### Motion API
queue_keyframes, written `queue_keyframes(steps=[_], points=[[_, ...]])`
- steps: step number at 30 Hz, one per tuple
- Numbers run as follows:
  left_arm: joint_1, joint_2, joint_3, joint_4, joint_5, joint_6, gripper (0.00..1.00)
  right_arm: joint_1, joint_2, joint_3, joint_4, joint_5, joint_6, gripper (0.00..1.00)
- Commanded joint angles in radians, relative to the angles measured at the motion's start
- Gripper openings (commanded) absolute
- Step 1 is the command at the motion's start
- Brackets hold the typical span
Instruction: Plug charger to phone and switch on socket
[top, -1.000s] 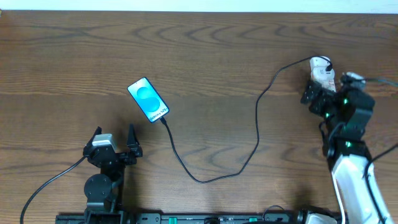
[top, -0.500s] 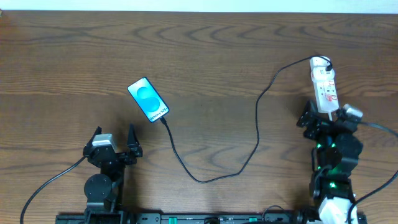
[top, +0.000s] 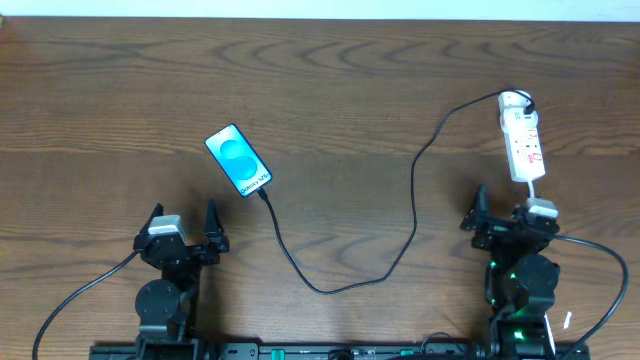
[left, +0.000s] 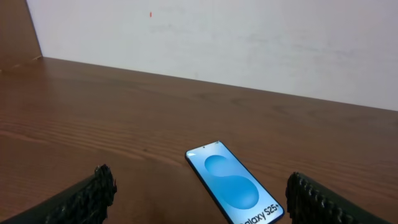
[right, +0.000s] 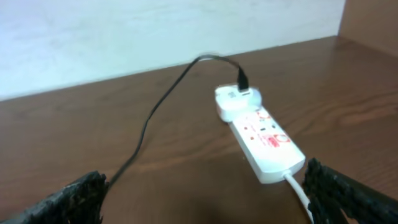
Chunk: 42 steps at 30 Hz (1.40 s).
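The phone (top: 239, 160) lies screen up, left of centre, its blue screen lit; it also shows in the left wrist view (left: 233, 190). The black charger cable (top: 414, 215) runs from the phone's lower end in a loop to a white adapter plugged into the far end of the socket (top: 522, 135), a white power strip at the right. The right wrist view shows the socket (right: 261, 137) and cable (right: 149, 124). My left gripper (top: 183, 228) is open and empty, below and left of the phone. My right gripper (top: 507, 215) is open and empty, just in front of the socket.
The socket's white cord (right: 298, 190) leaves its near end toward my right gripper. A white wall (left: 211, 37) stands behind the far table edge. The robots' own black cables (top: 80, 290) trail along the front edge.
My right arm has drawn back from the socket toward the front edge, uncovering the whole strip. The left arm, phone and cable have not moved.
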Motion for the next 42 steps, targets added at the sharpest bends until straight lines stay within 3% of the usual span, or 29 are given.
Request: queue_keyframes(steps=[1, 11, 22, 42], points=[[0.005, -0.006, -0.018, -0.040, -0.020, 0.013, 0.90, 0.027, -0.084, -0.013, -0.075, 0.019, -0.081, 0.99], [0.005, -0.006, -0.018, -0.040, -0.020, 0.013, 0.90, 0.049, -0.320, -0.013, -0.349, 0.010, -0.123, 0.99], [0.005, -0.006, -0.018, -0.040, -0.020, 0.013, 0.89, 0.047, -0.428, -0.013, -0.363, -0.122, -0.272, 0.99], [0.005, -0.006, -0.018, -0.040, -0.020, 0.013, 0.90, 0.048, -0.472, -0.014, -0.364, -0.139, -0.267, 0.99]])
